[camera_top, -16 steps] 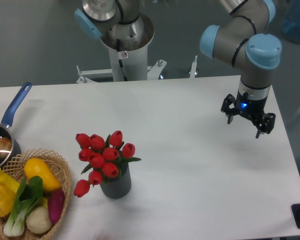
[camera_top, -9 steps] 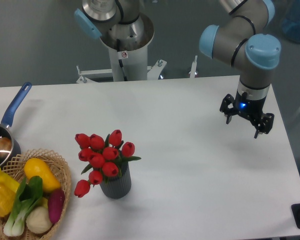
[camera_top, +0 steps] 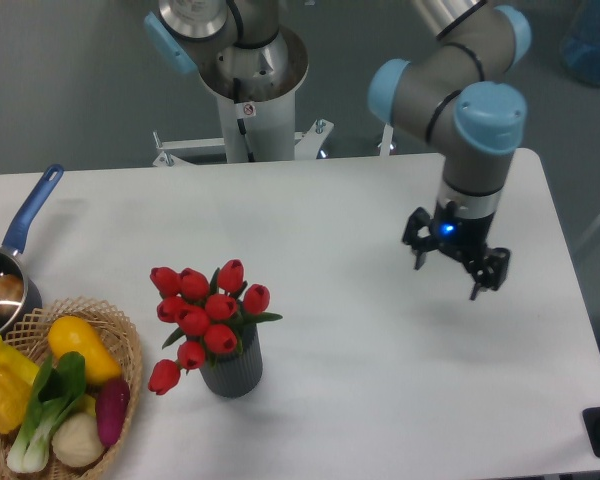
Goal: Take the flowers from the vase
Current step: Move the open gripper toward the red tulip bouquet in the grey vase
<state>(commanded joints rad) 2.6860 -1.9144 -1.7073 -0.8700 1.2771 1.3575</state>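
Overhead, the gripper (camera_top: 448, 275) hangs with its two fingers spread apart and nothing between them, pointing down at bare tabletop on the right side of the white table (camera_top: 380, 400). A blue light glows on the wrist just above the fingers. The arm (camera_top: 460, 110) rises from there through blue-capped joints toward the upper edge of the view.

Well apart from the gripper, toward the front left of the table, the vase (camera_top: 232, 368) stands upright, a short dark grey ribbed cylinder. It holds the flowers (camera_top: 208, 315), a bunch of red tulip buds with green leaves that spreads wider than the vase; one bud droops over the left side, low beside the vase wall.

Just left of the vase sits a wicker basket (camera_top: 110, 320) at the table's front left corner. Inside it lie a yellow pepper (camera_top: 77, 349), another yellow vegetable at the far left, a leafy green vegetable (camera_top: 42, 415), a pale round one and a purple one. Behind the basket, at the left edge, a blue-handled saucepan (camera_top: 20, 235) holds something brownish; what it is cannot be told.
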